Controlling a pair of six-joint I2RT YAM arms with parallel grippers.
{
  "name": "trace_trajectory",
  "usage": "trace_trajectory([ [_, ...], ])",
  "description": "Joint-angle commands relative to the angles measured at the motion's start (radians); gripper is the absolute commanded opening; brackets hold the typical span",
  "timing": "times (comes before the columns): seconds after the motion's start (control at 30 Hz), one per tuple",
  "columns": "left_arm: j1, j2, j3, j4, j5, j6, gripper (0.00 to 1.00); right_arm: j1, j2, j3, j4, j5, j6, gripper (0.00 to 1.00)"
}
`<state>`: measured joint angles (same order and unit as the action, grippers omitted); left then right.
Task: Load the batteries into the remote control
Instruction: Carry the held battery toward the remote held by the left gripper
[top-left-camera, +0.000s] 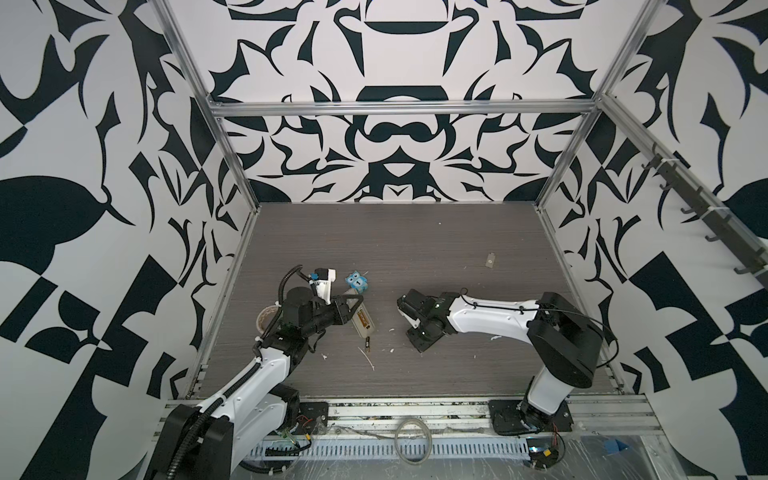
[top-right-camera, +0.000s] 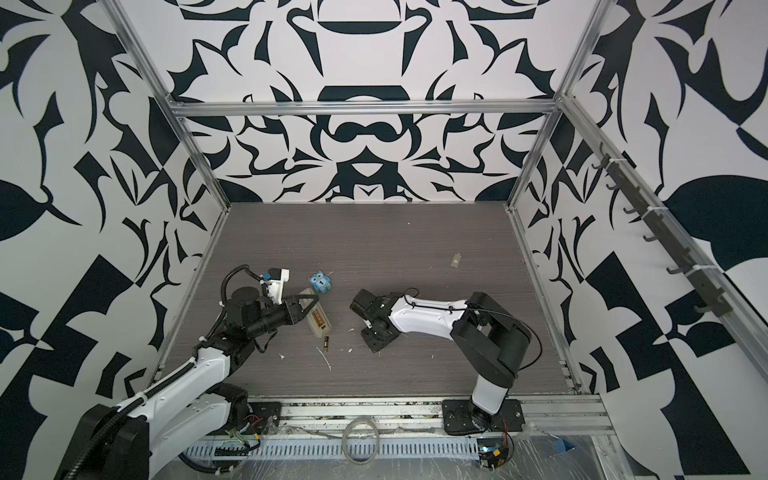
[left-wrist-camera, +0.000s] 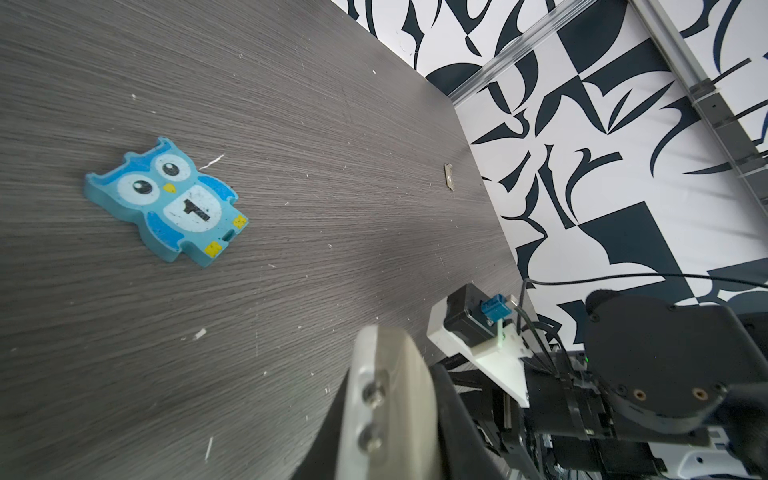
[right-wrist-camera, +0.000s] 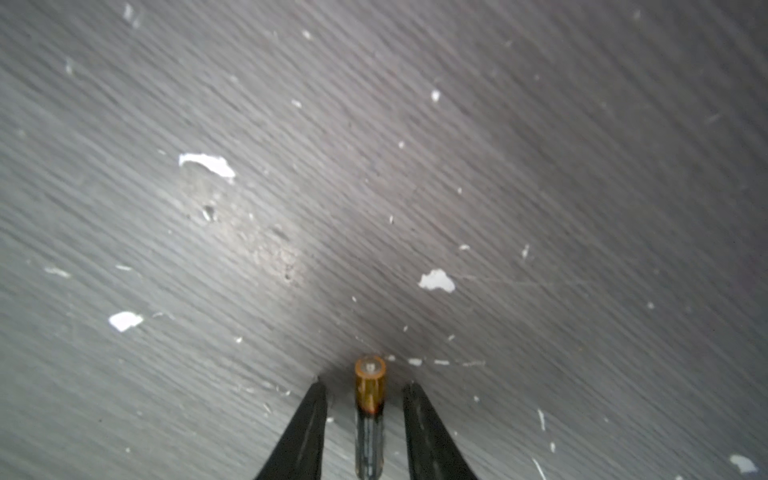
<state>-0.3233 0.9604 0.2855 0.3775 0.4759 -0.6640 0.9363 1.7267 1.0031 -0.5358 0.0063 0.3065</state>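
The remote control (top-left-camera: 367, 330) (top-right-camera: 323, 329) is held tilted over the table with its back up, and something gold-coloured shows in its open bay. My left gripper (top-left-camera: 352, 306) (top-right-camera: 306, 306) is shut on its far end. In the left wrist view the pale remote control (left-wrist-camera: 399, 365) fills the left gripper (left-wrist-camera: 390, 419). One battery (top-left-camera: 367, 343) (top-right-camera: 326, 344) lies loose on the table just in front of the remote. My right gripper (top-left-camera: 415, 324) (top-right-camera: 374, 322) points down at the table right of it. In the right wrist view the right gripper (right-wrist-camera: 365, 386) is open, and another battery (right-wrist-camera: 369, 432) lies between the fingers with a gap on each side.
A blue owl figure (top-left-camera: 357, 283) (top-right-camera: 321, 282) (left-wrist-camera: 166, 203) sits just behind the remote. A small grey cover plate (top-left-camera: 491, 259) (top-right-camera: 456, 259) (left-wrist-camera: 449, 176) lies at the back right. White scraps dot the table (top-left-camera: 415, 232). A tape roll (top-left-camera: 264, 319) sits behind the left arm.
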Motion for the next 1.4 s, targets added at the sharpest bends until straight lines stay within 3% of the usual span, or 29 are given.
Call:
trace_trajectory([
  [0.0, -0.003, -0.024, -0.009, 0.013, 0.003, 0.014, 0.0, -0.005, 0.013, 0.051, -0.009, 0.02, -0.013, 0.36],
  [1.07, -0.005, 0.004, -0.004, 0.036, 0.012, 0.012, 0.0, -0.011, 0.004, 0.026, -0.046, 0.043, -0.008, 0.17],
  [1.37, -0.029, 0.045, -0.01, 0.118, 0.011, -0.032, 0.0, -0.016, -0.023, 0.03, -0.032, 0.022, -0.012, 0.07],
])
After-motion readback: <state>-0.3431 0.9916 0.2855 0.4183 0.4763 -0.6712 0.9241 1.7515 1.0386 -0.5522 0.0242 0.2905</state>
